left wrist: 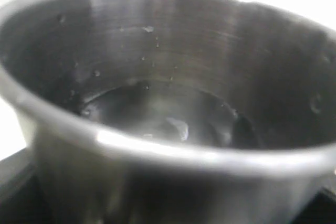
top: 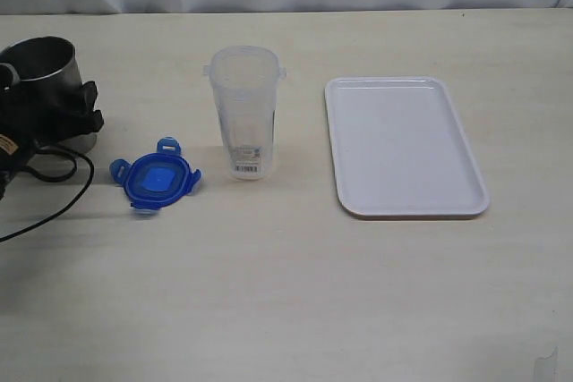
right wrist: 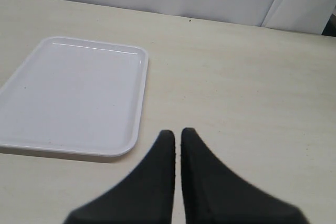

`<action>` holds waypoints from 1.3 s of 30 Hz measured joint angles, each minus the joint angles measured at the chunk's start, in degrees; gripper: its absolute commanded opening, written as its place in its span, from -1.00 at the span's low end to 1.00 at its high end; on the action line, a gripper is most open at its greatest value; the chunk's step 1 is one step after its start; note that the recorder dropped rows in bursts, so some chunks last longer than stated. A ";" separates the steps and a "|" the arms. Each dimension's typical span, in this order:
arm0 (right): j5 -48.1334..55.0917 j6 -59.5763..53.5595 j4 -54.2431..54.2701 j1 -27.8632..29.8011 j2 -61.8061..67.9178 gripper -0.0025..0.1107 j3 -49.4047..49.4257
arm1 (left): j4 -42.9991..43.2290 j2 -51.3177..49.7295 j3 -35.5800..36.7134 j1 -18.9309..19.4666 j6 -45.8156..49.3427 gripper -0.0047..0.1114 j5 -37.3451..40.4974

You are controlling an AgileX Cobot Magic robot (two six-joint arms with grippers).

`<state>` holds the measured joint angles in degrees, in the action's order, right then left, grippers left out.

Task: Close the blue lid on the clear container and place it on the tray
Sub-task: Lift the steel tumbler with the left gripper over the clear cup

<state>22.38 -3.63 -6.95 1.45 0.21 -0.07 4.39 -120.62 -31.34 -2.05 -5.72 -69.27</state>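
Note:
The blue lid [top: 157,176] lies flat on the table, its lighter square centre facing up. Just right of it the clear container [top: 243,109] stands upright and uncovered, barcode label near its base. The white tray [top: 403,145] lies further right with nothing on it. My left gripper [top: 89,109] is at the far left, pressed close against a grey metal cup [top: 40,60], and its fingers do not show clearly. My right gripper [right wrist: 177,132] is shut on nothing over bare table beside the tray [right wrist: 79,93].
The metal cup [left wrist: 168,77] fills the left wrist view, with a little liquid in its bottom. A black cable [top: 54,176] loops from the left arm over the table. A pale curtain runs along the table's far edge.

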 measured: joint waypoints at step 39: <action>0.00 0.00 0.00 0.00 0.00 -0.88 0.00 | 34.91 8.29 -18.27 -4.54 -18.21 -0.92 9.96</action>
<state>22.38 -3.63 -6.95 1.45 0.21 -0.07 39.30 -112.33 -49.61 -6.59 -23.93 -59.30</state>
